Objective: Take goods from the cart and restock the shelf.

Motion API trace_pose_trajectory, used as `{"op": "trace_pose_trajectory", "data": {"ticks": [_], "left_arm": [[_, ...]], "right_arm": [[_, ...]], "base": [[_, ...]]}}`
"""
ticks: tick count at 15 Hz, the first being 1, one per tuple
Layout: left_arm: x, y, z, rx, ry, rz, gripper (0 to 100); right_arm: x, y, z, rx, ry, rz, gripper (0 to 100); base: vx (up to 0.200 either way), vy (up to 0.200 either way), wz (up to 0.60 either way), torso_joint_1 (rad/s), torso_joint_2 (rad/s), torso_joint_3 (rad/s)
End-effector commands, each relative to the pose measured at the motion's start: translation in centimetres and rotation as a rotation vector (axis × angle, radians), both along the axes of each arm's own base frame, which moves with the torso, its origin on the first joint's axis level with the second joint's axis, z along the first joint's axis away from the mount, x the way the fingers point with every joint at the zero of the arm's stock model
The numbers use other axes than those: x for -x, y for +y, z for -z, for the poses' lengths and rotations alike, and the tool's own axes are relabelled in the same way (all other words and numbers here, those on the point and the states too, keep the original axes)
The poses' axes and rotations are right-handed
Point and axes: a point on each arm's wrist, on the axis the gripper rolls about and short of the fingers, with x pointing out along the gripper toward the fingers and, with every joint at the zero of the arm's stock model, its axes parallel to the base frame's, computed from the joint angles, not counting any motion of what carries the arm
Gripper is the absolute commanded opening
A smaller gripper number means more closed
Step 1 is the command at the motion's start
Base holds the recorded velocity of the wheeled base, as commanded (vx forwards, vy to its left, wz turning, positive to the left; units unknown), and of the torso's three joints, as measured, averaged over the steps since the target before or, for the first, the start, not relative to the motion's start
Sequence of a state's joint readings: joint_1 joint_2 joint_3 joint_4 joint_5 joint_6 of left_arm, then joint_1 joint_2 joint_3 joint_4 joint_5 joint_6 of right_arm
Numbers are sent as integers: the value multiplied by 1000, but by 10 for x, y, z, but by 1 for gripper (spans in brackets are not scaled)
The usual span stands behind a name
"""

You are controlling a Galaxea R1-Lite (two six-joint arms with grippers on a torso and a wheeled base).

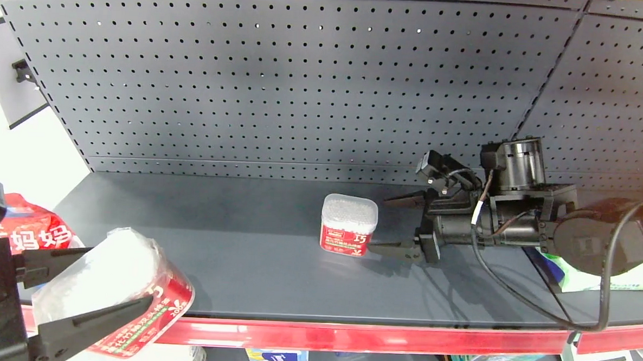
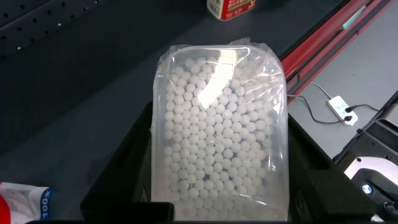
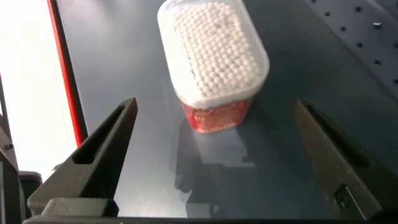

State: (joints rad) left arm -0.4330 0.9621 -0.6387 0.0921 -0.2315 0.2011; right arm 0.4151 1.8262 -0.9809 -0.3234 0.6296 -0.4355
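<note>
Red-labelled tub (image 1: 349,225) on shelf (image 1: 241,269), just before splayed right tool (image 1: 378,225), left tool (image 1: 121,276) clamping wrapped pack (image 2: 217,130), perhaps swabs.

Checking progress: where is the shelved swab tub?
In the head view, the tub stands upright on the shelf, just left of the right gripper.

Matt grey metal shelf (image 1: 242,264) and perforated back panel (image 1: 304,82); translucent smooth plastic tub (image 1: 349,225); pack (image 1: 116,285) in glossy, crinkled clear film.

Clear tub (image 1: 349,225), white balls inside, red label: stands upright, middle of grey shelf (image 1: 241,274). Also second tub (image 1: 125,264) (plastic-wrapped), tilted, held by left gripper (image 1: 119,276) near shelf's front-left corner.
</note>
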Motion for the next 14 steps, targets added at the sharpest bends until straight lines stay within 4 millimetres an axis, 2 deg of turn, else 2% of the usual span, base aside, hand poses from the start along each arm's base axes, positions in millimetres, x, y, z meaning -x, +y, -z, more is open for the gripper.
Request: {"op": "trace_pose_trajectory", "data": {"ticks": [1,9,14], "left_arm": [[0,0,0,0,-1,-2,0],[0,0,1,-1,5,-2,0],[0,0,2,1,11,-4,0]], "right_arm": [[-2,8,7,10,14,-23,100],[-25,24,20,0,-11,-30,100],[-31,32,19,-5,-23,-38,100]], "base": [[0,0,0,0,0,0],[0,0,0,0,0,0],[0,0,0,0,0,0]]}}
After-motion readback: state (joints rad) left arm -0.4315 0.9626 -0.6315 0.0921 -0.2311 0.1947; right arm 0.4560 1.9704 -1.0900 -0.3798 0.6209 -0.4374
